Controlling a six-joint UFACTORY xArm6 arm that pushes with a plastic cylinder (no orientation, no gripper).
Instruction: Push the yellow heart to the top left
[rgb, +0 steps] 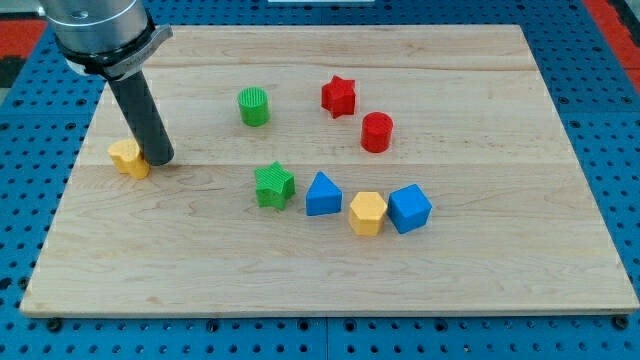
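Observation:
The yellow heart (128, 157) lies near the left edge of the wooden board (330, 270), about mid-height in the view. My tip (160, 159) rests on the board right beside the heart's right side, touching or almost touching it. The dark rod rises from the tip up and to the left toward the arm's grey housing at the view's top left.
A green cylinder (254, 106), a red star (339, 96) and a red cylinder (377, 132) sit in the upper middle. A green star (273, 186), a blue triangular block (322, 195), a yellow hexagon (367, 213) and a blue cube (409, 208) form a row lower down.

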